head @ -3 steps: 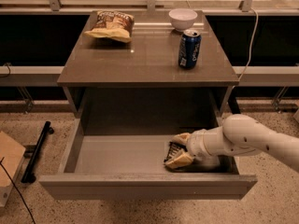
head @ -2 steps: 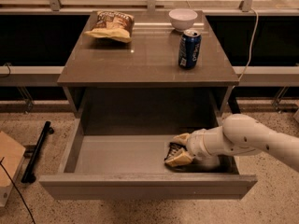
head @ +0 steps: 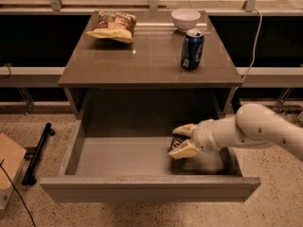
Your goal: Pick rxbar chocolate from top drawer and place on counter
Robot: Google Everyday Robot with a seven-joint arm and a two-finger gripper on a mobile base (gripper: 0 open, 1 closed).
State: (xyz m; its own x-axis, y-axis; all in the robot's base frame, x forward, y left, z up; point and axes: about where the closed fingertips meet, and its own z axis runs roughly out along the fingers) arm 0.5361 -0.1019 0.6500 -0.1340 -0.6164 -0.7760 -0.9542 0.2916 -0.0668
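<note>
Grey-brown counter (head: 147, 63) is carrying three things: a chip bag (head: 112, 26) is lying at the far left, a white bowl (head: 185, 19) is sitting at the far edge right of centre, and a blue can (head: 192, 49) is standing upright just nearer than the bowl. Below the counter, the drawer (head: 151, 188) is standing pulled out toward us, with its pale floor showing. We are noting the white arm (head: 258, 131) reaching in from the right, over the drawer's right wall. The gripper (head: 174, 143) is sitting low inside the drawer, right of centre. Its two pale fingers (head: 184, 150) are clamping the bar (head: 177, 141): one is lying against the bar's far edge, the other against its near edge, with the dark wrapper showing between them. We are reading this as a grip on the bar. The bar is sitting inside the drawer, at or just above its floor; we are unable to tell which. It is sitting well below the counter.
</note>
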